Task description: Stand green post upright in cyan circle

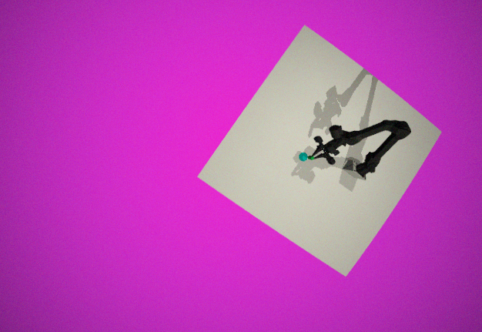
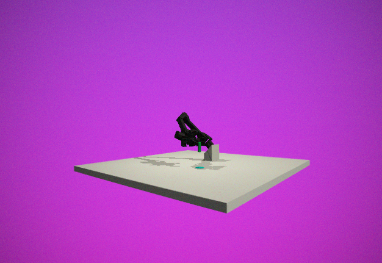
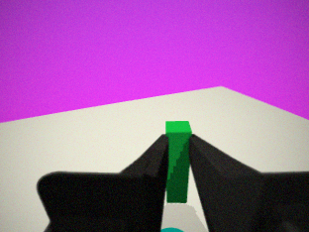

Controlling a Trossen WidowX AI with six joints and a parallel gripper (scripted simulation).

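The green post point(image 1: 312, 158) point(image 2: 199, 146) point(image 3: 177, 164) is held upright and high above the table. My gripper point(image 1: 312, 157) point(image 3: 177, 140) is shut on it near its upper end. The cyan circle point(image 1: 302, 156) point(image 2: 199, 167) lies flat on the table. In the top view it shows just left of the post; in the exterior view it shows well below the post. In the wrist view only the top rim of the circle point(image 3: 172, 230) shows at the bottom edge, below the post's lower end; the rest is out of view.
The pale square table point(image 1: 252, 145) point(image 2: 138, 173) point(image 3: 89, 144) bears the arm and its shadows. A grey wedge-shaped block point(image 1: 349, 165) point(image 2: 215, 152) stands by the arm's base. The black arm point(image 1: 373, 127) point(image 2: 183, 117) arches above the table.
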